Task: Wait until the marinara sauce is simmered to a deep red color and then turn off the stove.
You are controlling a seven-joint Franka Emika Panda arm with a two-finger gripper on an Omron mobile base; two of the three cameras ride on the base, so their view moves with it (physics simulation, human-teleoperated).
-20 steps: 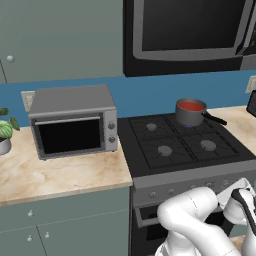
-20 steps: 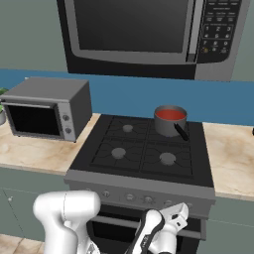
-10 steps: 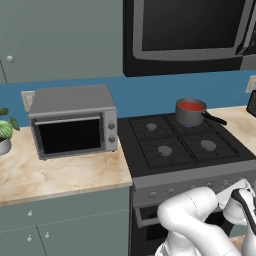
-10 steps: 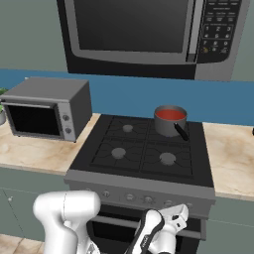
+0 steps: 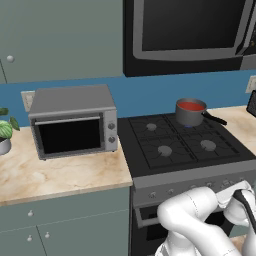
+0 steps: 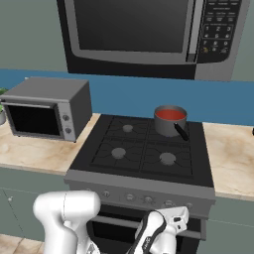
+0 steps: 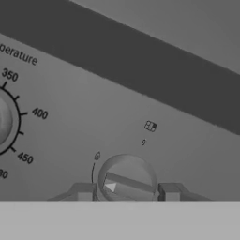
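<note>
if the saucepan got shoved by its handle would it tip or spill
The saucepan looks squat and sits on a grate of the stove, so it would probably slide or turn rather than tip. The marinara sauce stands near the rim, so it could well slosh out.

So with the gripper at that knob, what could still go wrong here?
1. The front panel carries several knobs, including a temperature dial beside this knob; turning the wrong one would leave the saucepan heated.
2. The gripper fingertips straddle the knob near its edges, so they might slip while turning.
</note>
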